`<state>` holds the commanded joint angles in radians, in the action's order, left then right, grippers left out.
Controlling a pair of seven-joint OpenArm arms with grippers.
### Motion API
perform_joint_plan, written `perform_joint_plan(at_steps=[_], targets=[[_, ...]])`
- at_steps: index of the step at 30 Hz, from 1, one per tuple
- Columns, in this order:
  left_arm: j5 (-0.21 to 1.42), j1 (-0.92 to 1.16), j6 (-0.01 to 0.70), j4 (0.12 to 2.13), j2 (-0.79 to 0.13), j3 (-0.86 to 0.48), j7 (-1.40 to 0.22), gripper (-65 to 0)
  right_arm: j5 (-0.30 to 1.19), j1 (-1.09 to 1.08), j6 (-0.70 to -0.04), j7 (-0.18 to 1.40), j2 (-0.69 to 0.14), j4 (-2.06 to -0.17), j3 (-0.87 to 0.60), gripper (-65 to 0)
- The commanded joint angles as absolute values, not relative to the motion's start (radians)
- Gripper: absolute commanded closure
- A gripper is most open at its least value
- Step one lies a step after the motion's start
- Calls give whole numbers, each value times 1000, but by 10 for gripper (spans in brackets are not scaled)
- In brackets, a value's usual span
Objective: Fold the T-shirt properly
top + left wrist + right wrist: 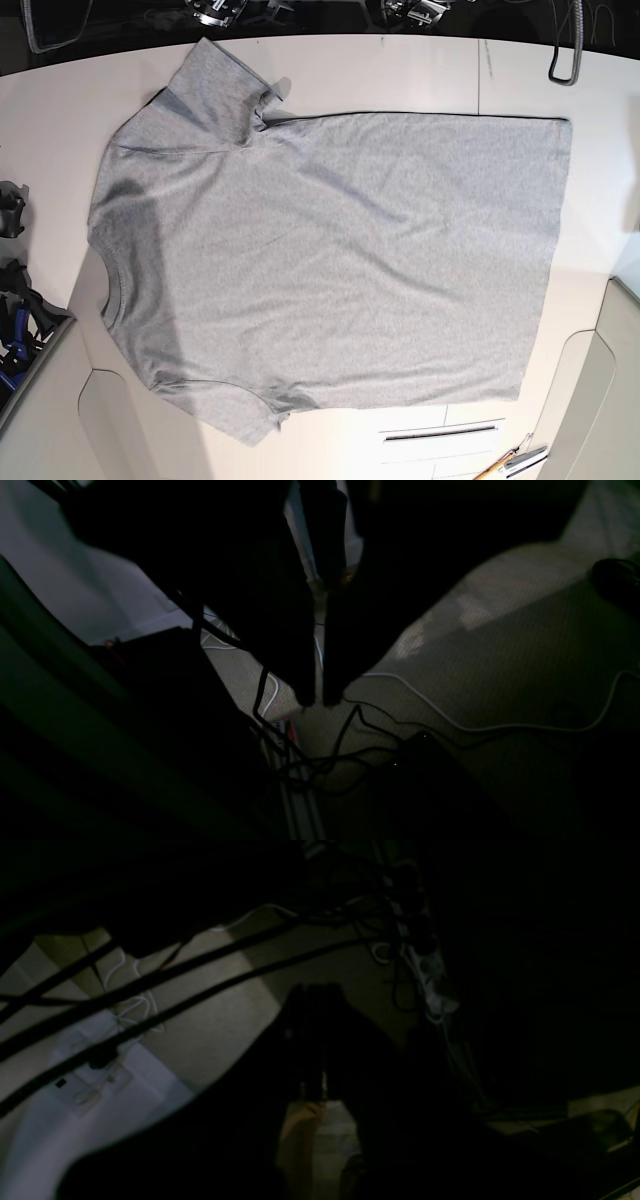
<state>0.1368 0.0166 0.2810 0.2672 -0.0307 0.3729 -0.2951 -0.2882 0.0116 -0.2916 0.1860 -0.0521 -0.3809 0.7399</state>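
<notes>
The heather-grey T-shirt point(330, 260) lies spread flat, plain side up, on the white table point(400, 70). Its ribbed neck point(105, 295) is at the left and its hem at the right. One sleeve point(215, 85) points to the far edge, the other sleeve point(240, 410) to the near edge. Neither gripper shows in the base view. In the dim left wrist view my left gripper point(320, 700) hangs over the floor, fingertips nearly touching, holding nothing. My right gripper point(316, 990) is a dark closed silhouette over the floor, also holding nothing. The T-shirt is out of both wrist views.
Pens or small tools point(510, 462) lie at the table's near right corner. Dark gear point(15, 300) sits at the left edge. Arm mounts point(215, 12) line the far edge. Cables point(450, 715) and a power strip point(430, 975) lie on the floor.
</notes>
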Motion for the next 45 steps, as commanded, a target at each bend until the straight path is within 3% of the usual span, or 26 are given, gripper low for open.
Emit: perform_joint_plan(at_steps=[9, 14, 22, 30, 37, 40, 45], targets=[[137, 17, 284, 267, -31, 373, -295, -39, -288, 12, -292, 186, -52, -381, 740, 0], [138, 21, 408, 267, -31, 373, -296, -39, -288, 12, -292, 187, -52, -381, 740, 0], [150, 87, 404, 270, -38, 373, -268, -39, -287, 32, -321, 187, -56, -381, 740, 0], [237, 176, 405, 403, -127, 373, -259, -39, -263, 78, -321, 187, -87, -383, 740, 0], [243, 290, 409, 593, -173, 372, -408, -39, -190, 126, -325, 187, -166, -454, 740, 0], [232, 351, 408, 685, -204, 372, -413, -40, -190, 178, -368, 187, -230, -563, 740, 0], [236, 465, 403, 827, -237, 371, -421, -40, -154, 297, -374, 187, -347, -791, 740, 0]])
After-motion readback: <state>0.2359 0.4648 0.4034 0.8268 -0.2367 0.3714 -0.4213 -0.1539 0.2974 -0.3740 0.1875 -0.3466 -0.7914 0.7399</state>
